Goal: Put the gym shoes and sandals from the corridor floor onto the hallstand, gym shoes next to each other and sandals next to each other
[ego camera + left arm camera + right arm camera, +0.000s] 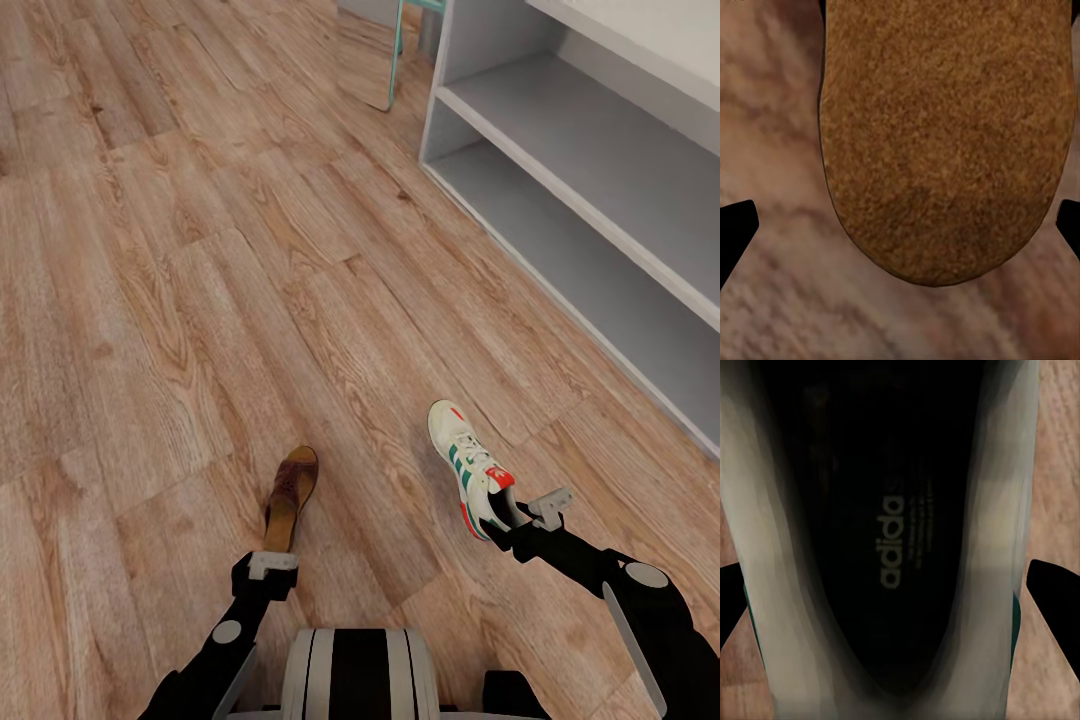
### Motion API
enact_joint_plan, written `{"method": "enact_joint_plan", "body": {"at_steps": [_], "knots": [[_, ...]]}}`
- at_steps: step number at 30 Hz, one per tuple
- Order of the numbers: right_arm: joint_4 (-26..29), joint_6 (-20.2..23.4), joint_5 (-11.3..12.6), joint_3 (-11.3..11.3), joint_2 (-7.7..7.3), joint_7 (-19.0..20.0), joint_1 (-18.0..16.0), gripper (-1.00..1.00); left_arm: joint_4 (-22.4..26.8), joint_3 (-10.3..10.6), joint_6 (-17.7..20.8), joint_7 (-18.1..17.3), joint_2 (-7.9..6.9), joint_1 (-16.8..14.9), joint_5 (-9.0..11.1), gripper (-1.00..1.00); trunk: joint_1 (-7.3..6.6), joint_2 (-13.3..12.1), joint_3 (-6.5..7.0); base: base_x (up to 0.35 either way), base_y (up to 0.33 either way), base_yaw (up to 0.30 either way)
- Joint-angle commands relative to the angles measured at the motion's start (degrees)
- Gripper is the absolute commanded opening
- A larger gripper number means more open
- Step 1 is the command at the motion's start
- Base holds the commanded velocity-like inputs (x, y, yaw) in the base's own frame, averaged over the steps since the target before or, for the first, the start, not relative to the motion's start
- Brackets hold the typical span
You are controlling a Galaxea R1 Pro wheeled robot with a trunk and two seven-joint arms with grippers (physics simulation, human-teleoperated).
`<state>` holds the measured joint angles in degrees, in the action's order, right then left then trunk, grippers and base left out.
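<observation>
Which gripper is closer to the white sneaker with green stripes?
Right. The right gripper is at the heel of the white sneaker with green stripes; the left gripper is at the brown leather sandal, well aside.

Your left gripper and right gripper both reach forward, arms low; each seems clamped on something, and fingertips show at both sides of each wrist view.

Even, bright light with faint shadows on the floor; both wrist views are blurred close-ups.
</observation>
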<state>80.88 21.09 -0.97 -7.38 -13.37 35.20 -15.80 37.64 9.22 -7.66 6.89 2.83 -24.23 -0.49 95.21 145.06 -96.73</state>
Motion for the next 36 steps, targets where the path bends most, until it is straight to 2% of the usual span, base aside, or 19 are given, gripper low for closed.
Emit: {"method": "enact_joint_plan", "body": {"at_steps": [1, 6, 10, 36], "knots": [[0.1, 0.4, -0.1, -0.1, 0.01, 0.3, 0.0, -1.00, -0.1, 0.3, -0.1, 0.5, -0.03, 0.0, -0.3, 1.00, -0.01, 0.0, -0.03, 0.000, 0.000, 0.000], [0.1, 0.4, -0.1, -0.1, 0.01, 0.3, 0.0, -1.00, -0.2, 0.2, -0.1, 0.6, 0.15, 0.0, -2.7, 1.00, -0.01, 0.0, -0.03, 0.008, 0.000, 0.000], [0.1, 0.4, -0.1, -0.1, 0.01, 0.3, 0.0, -1.00, -0.2, 0.2, -0.1, 0.9, 0.21, 0.0, -3.9, 1.00, -0.01, 0.0, -0.03, 0.097, -0.039, 0.000], [0.1, 0.4, -0.1, -0.1, 0.01, 0.3, 0.0, -1.00, 0.0, -0.5, -0.2, 1.0, 0.03, 0.0, -4.4, 1.00, -0.01, 0.0, -0.03, 0.025, -0.015, 0.000]]}}
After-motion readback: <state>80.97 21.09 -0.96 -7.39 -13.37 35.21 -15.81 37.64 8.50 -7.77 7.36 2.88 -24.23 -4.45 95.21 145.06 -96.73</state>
